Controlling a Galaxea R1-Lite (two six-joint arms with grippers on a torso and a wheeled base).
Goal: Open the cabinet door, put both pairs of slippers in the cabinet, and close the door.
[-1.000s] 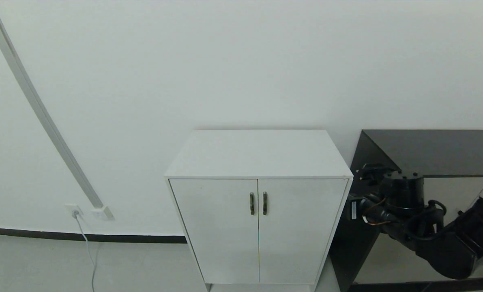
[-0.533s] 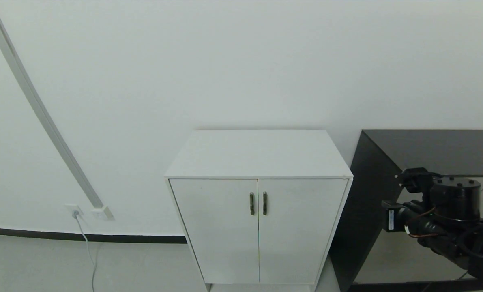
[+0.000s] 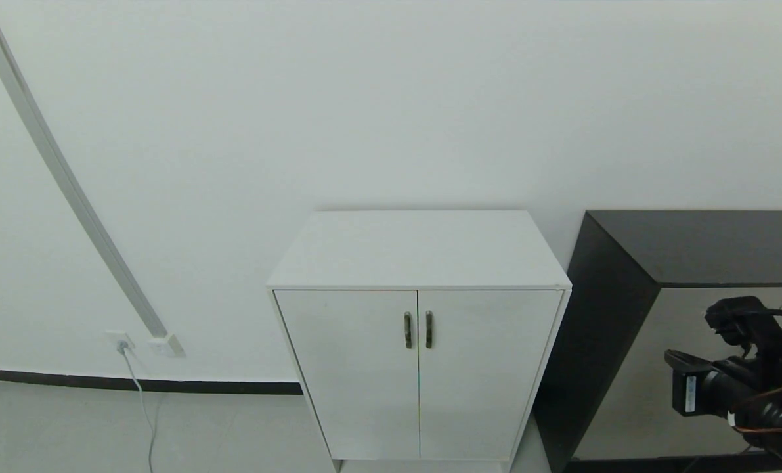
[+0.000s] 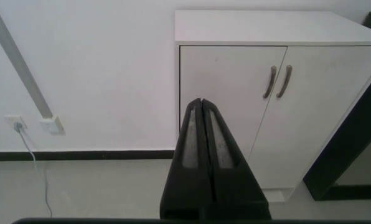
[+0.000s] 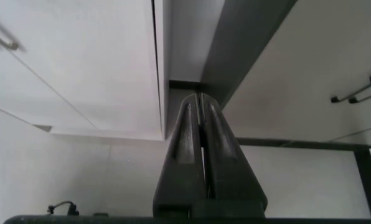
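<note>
The right gripper (image 5: pixel 201 102) sits low before the glossy black cabinet (image 3: pixel 627 309), jaws pressed together. The left gripper (image 4: pixel 201 107), jaws likewise together, faces the white two-door wooden cabinet (image 3: pixel 417 253), whose doors are shut.

The cabinet (image 3: pixel 419 263) is set on the floor (image 3: pixel 220 433), against the wall (image 3: pixel 391 98). Its handles (image 3: pixel 408 330) are placed side by side where the doors (image 3: pixel 351 368) meet. A second cabinet (image 3: pixel 693 246) is set just beside it on the right. A wall socket (image 3: pixel 120 340) is found low down, well to the left.
</note>
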